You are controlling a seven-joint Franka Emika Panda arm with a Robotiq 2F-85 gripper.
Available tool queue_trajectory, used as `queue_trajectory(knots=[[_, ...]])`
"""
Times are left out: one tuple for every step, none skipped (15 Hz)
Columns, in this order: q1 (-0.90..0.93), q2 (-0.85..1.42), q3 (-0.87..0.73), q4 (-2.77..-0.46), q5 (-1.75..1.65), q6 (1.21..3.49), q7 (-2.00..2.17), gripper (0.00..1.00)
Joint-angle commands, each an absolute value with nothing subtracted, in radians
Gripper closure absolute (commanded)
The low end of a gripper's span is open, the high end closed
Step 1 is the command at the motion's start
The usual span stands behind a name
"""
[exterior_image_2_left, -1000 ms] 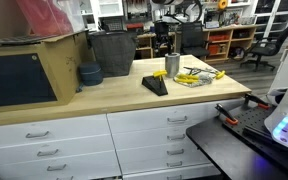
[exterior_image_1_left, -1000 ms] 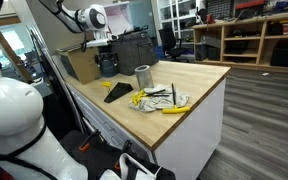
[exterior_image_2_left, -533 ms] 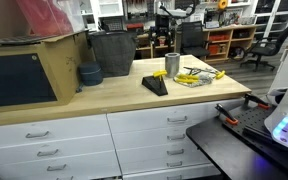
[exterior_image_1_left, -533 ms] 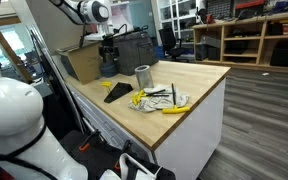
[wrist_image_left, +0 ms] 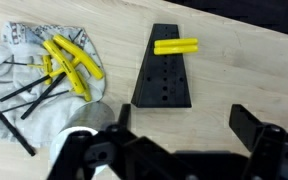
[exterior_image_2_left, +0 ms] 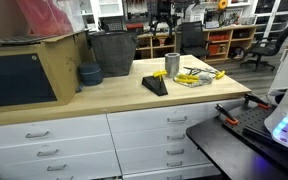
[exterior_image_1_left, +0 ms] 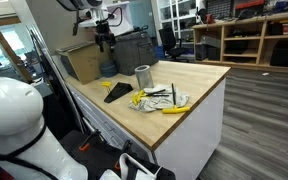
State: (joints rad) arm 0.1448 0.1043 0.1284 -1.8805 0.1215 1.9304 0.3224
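Blk holder (wrist_image_left: pixel 164 85), yel. tools (wrist_image_left: pixel 74 66)

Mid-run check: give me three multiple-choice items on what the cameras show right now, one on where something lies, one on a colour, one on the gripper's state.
1. Where does the short yellow-handled tool lie?
A. on the black wedge-shaped holder with holes
B. in a drawer
C. on the floor

2. What colour is the round bowl beside the dark bin?
A. red
B. blue
C. yellow

3. How does the gripper stand?
A. shut on a tool
B. shut, empty
C. open, empty, above the wooden tabletop

Answers:
1 A: the wrist view shows it lying across the holder's narrow end.
2 B: the bowl looks blue in both exterior views.
3 C: the jaws stand apart with nothing between them.
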Motion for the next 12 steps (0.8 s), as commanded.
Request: queue_trajectory(knots=[[0.154, 0.063, 0.132, -1.863, 0.093, 1.852, 0.338, 0.00], [0.156, 0.058, 0.136, -1.862, 0.086, 1.836, 0.332, 0.00], [0.159, 0.055, 0.140, -1.861, 0.075, 1.824, 0.331, 0.00], [0.162, 0.054, 0.144, -1.859, 0.067, 1.811, 0.329, 0.00], [0.166, 0.059, 0.149, -1.857, 0.064, 1.804, 0.324, 0.00], [0.158, 0.063, 0.143, -1.869, 0.081, 1.842, 0.322, 0.00], [0.160, 0.063, 0.145, -1.869, 0.080, 1.841, 0.322, 0.00], [0.160, 0.064, 0.145, -1.869, 0.080, 1.841, 0.322, 0.00], [0.160, 0.066, 0.145, -1.869, 0.080, 1.841, 0.322, 0.00], [0.160, 0.066, 0.145, -1.869, 0.080, 1.841, 0.322, 0.00], [0.159, 0.066, 0.144, -1.869, 0.080, 1.841, 0.322, 0.00], [0.158, 0.066, 0.143, -1.869, 0.080, 1.841, 0.322, 0.00]])
